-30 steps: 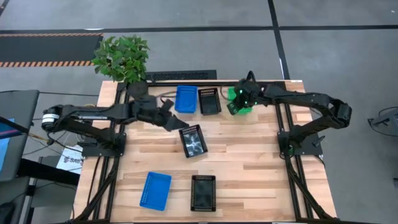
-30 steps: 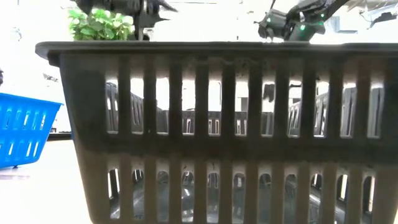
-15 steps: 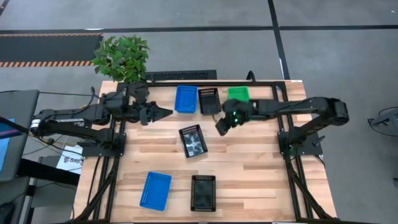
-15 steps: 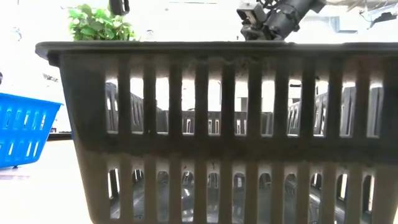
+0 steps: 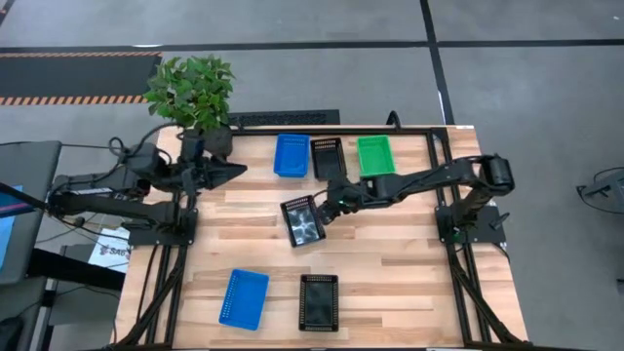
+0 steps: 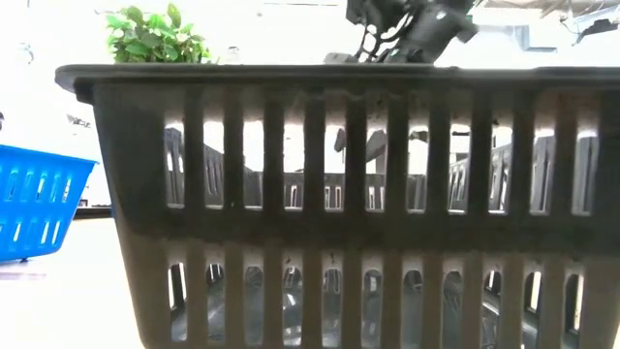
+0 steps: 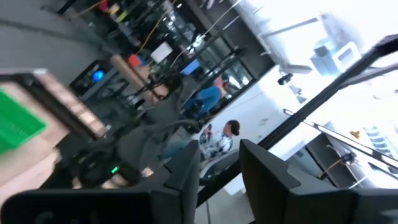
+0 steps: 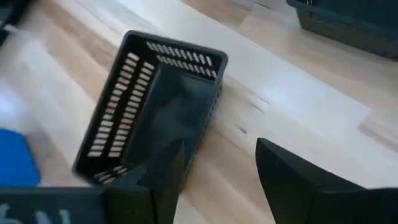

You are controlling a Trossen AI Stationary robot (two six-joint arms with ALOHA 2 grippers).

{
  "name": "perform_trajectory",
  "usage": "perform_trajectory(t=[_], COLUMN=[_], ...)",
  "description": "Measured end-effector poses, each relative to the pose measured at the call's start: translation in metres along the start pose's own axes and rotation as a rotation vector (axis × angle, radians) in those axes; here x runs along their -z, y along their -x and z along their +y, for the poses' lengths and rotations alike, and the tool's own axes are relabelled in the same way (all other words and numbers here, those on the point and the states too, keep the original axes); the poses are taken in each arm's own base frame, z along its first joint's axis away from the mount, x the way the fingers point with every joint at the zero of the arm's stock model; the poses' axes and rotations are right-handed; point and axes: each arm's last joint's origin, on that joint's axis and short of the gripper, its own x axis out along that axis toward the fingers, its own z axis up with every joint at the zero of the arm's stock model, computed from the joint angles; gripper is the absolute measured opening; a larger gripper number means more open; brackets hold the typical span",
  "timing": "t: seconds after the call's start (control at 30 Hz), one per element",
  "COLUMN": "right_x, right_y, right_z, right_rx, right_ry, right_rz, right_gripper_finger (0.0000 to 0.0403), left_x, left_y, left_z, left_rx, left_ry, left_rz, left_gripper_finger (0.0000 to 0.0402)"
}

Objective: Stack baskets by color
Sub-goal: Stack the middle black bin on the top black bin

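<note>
Three baskets sit in a row by the far edge: blue point(image 5: 292, 154), black point(image 5: 328, 156) and green point(image 5: 375, 154). Another black basket point(image 5: 303, 220) lies askew at mid-table. A blue basket point(image 5: 244, 298) and a black one point(image 5: 319, 302) rest near the front edge. My right gripper point(image 5: 328, 209) hovers open just beside the mid-table black basket point(image 8: 155, 106), slanting down at its right rim without touching it. My left gripper point(image 5: 234, 169) is open and empty. It is held up and about level at the far left, near the plant.
A potted plant point(image 5: 191, 90) stands at the far left corner. In the low view the front black basket point(image 6: 339, 194) fills the frame, with the blue one point(image 6: 39, 204) at its left. Bare wood lies on the table's right half point(image 5: 409, 263).
My right gripper has left the green basket, which now lies flat at the far edge. It swung toward the table's middle and sank toward the askew black basket. My left gripper drew back toward the table's left edge, rising and tipping up to about level.
</note>
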Motion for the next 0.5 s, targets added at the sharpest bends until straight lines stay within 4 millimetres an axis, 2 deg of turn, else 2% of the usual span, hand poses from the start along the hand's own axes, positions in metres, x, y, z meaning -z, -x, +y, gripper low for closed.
perform_trajectory(t=[0.2, 0.5], right_x=[0.000, -0.002], right_y=[-0.022, -0.034], right_z=[0.004, 0.002], right_rx=[0.086, 0.125], right_ry=[0.013, -0.007], right_rz=[0.065, 0.083], right_gripper_finger=[0.0211, 0.0210], left_x=[-0.005, -0.007], left_y=[0.016, 0.030], left_z=[-0.007, -0.009], left_rx=[0.035, 0.036], left_ry=[-0.084, -0.074], left_rz=[-0.027, -0.033], left_gripper_finger=[0.0119, 0.0122])
